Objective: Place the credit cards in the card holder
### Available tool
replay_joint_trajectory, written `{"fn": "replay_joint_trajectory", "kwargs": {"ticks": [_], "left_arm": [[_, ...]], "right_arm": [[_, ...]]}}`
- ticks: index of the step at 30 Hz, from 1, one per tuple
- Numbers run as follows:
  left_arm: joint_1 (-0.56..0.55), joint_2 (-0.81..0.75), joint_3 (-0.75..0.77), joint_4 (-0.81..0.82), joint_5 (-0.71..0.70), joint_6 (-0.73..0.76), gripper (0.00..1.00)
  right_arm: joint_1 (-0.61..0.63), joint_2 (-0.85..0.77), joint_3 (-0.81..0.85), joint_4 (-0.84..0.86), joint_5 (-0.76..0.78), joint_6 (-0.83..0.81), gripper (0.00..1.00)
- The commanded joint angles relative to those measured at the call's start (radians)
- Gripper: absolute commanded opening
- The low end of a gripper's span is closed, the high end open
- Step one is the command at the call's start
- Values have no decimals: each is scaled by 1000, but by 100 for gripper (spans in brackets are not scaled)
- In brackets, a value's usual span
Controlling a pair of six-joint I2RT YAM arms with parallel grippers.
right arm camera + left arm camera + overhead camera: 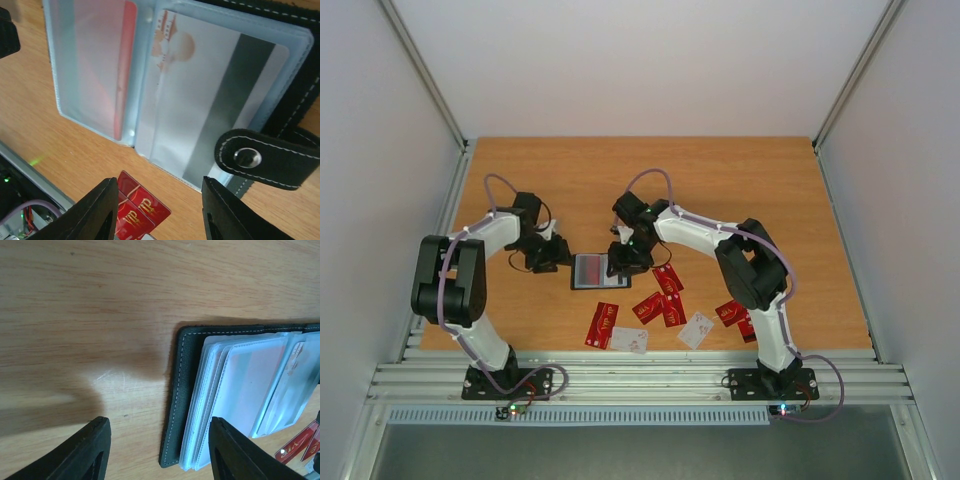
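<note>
Eyes on the card holder [592, 270]: lying open on the desk [770, 190], left of centre, towards the front, flanked by both arms. Poised at its stitched black edge, the left gripper [159, 425]: released, jaws wide, grasping nothing. Opposite, the right gripper [158, 190]: likewise released, jaws apart above bare wood and two of the credit cards [142, 206], gripping nothing. Tucked into the clear sleeves [65, 60] already: one red card [126, 65] on one leaf, one white card [200, 90] with a dark stripe on the other. Loose on the near desk, plenty more cards, scattered, some overlapping.

Now the worries. Unpinned, that holder looks likely to skid on pushing a card at a sleeve mouth. Floppy, fanned sleeves too: easy to miss the slot, slip between two pockets, or flip a leaf shut. Close beside the right finger, the snap tab [255, 157]: a snag risk on any descent, enough to drag the whole case. Thin cards flat on wood: hard to lift by an edge, and from an overlapping pair, a risk of taking two or flicking one away.

On to legible writing: "VIP" in gold on the loose red cards. Orange emblem on the white card, lettering too blurred. No brand readable on the holder.
</note>
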Motion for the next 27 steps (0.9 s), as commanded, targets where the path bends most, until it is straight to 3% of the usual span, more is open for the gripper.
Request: {"fn": "replay_joint_trajectory", "kwargs": {"ticks": [1,7,16,27], "left_arm": [[4,9,-18,53,34,-6,56],[5,54,-30,87,96,-15,56],[5,96,-38,142,215,-23,55],[5,54,-29,157,326,-43,51]], "right_arm": [[-5,21,30,-43,49,-18,47],[-19,30,22,-80,108,-16,47],[-19,82,1,-46,60,-18,47],[-21,107,18,-46,44,-18,46]]}}
